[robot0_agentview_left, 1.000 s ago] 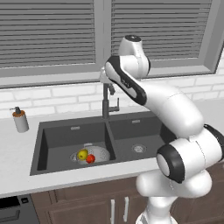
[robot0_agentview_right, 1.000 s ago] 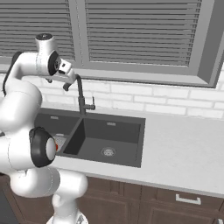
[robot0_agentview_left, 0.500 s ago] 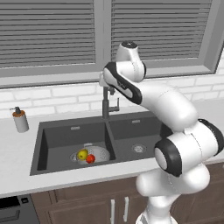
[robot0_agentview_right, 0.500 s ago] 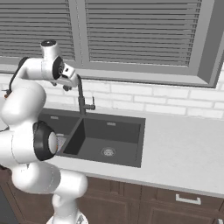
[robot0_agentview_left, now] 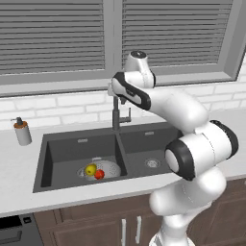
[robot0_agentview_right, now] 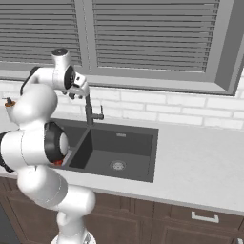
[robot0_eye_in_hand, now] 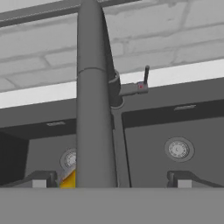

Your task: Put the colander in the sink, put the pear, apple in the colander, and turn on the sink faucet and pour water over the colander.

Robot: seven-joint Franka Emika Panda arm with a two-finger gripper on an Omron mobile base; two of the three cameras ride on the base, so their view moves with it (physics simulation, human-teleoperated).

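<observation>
Arm high, claw wide open

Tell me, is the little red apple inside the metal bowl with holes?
Yes. The small round red apple lies inside the silvery holed colander, beside the yellow-green pear, in the left basin.

No text, label, brand, number or sign can be read anywhere in these pictures.
</observation>
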